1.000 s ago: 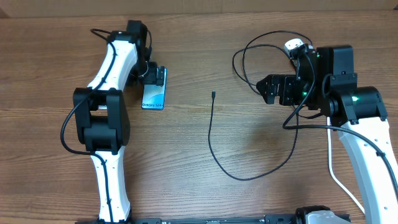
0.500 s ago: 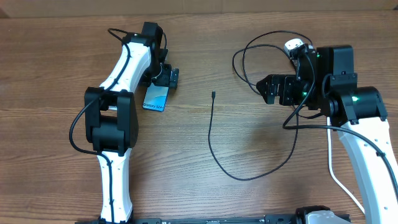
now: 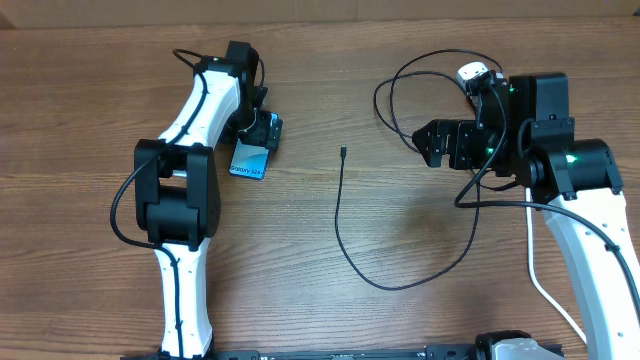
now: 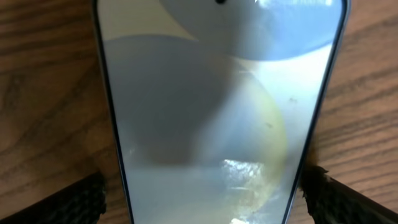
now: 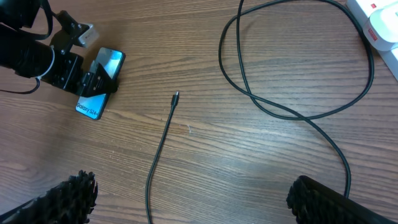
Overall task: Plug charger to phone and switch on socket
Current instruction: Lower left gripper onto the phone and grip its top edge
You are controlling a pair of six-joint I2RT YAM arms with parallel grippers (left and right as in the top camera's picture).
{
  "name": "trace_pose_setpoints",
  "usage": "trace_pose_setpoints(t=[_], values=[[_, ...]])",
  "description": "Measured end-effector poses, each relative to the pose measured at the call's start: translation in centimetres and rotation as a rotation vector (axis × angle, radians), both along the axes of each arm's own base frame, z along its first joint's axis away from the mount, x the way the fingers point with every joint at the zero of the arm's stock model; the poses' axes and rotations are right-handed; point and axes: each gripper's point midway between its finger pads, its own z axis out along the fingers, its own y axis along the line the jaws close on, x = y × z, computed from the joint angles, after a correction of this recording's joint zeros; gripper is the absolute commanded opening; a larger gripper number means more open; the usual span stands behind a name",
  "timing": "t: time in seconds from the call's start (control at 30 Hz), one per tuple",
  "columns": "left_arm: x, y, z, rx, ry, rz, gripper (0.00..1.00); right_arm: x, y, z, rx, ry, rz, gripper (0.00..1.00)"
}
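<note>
- Your brown wooden table [image 3: 420,320] fills the view.
- Left pincer [image 3: 264,135]: spread, fingers either side of the phone [image 3: 250,160].
- The charger [image 3: 337,215] tip lies between both pincers.
- Right pincer [image 3: 422,143]: spread, holding nothing; the socket [image 3: 475,73] sits just behind it.

Light-blue phone [image 3: 249,161] screen with dark lettering, thin black charger [image 3: 337,205] cable, white socket [image 5: 380,18] with red switch, brown wood-grain table [image 3: 420,320]
</note>
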Motion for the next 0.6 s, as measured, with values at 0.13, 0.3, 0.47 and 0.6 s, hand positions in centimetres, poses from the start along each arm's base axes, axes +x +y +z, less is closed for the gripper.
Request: trace_pose_setpoints(t=[0.13,0.3,0.47,0.6], values=[[-0.09,0.22,-0.18,0.009,-0.021,-0.033,0.91,0.01,-0.01,0.00,0.000,-0.001,0.000,1.00],[0.09,0.14,-0.18,0.004,-0.040,-0.057,0.81,0.02,-0.01,0.01,0.000,-0.001,0.000,1.00],[0.29,0.04,-0.13,-0.001,-0.049,-0.066,0.72,0.01,0.00,0.01,0.000,-0.001,0.000,1.00],[0.41,0.02,-0.12,-0.002,-0.055,-0.062,0.72,0.02,-0.01,0.01,0.000,-0.001,0.000,1.00]])
